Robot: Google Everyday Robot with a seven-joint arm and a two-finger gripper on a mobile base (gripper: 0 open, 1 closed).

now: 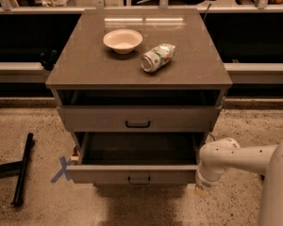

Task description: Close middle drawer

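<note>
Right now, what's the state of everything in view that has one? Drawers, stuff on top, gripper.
middle drawer: open, pulled well out, tray looks empty.
top drawer: looks slightly ajar, dark gap above its front.
bowl: upright, empty, on the cabinet top.
can: lying on its side, right of the bowl, apart from it.
gripper: low, at the right end of the middle drawer's front panel; contact unclear.

I saw dim, warm light from overhead. A pale glare streak lay on the counter [85,65] near its far edge, and the middle drawer [99,173] tray sat in deep shadow. The gripper [200,187], at the drawer's right front corner, caught light on top.
</note>
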